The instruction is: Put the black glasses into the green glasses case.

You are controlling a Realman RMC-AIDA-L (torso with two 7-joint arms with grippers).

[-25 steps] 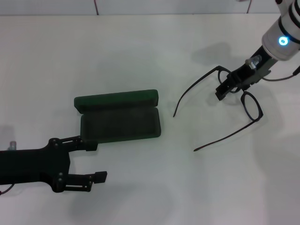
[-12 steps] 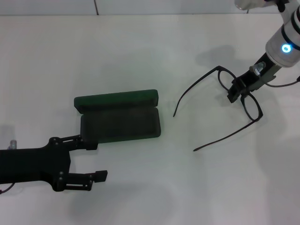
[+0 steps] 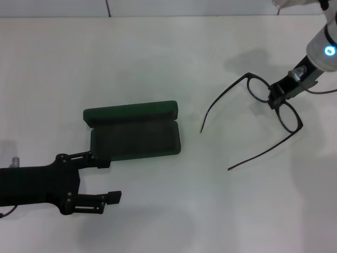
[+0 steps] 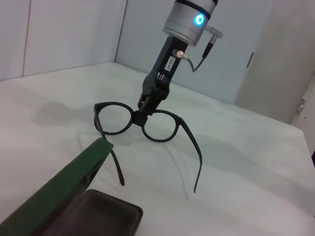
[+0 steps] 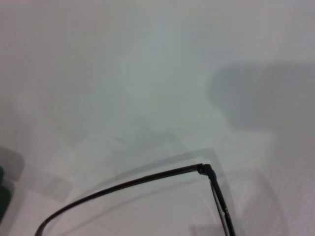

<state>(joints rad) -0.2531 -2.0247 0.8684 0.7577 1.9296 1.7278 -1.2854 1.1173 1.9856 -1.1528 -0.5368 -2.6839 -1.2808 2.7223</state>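
Glasses case, i.e. the green glasses case [image 3: 134,132], lies open on the white table [image 3: 158,63], at approx 9 o'clock from centre of head view. Lid stands up along far edge, dark lining faces up, nothing inside. Left gripper [image 3: 105,179] is held above the table at approx 7 o'clock, fingers spread apart w/ nothing between them; upper finger just beside case's near left corner, can't tell if touching.

Black glasses [image 3: 274,103] are at approx 2 o'clock, well apart from case. Right gripper [image 3: 277,99] is clamped on the bridge btwn the two lenses, arm coming in from 1–2 o'clock. Both temple arms are unfolded & point toward 7–8 o'clock. In left wrist view the frame [image 4: 142,123] hangs from the gripper [image 4: 142,110], lenses upright, temple tips low near table; contact unclear.
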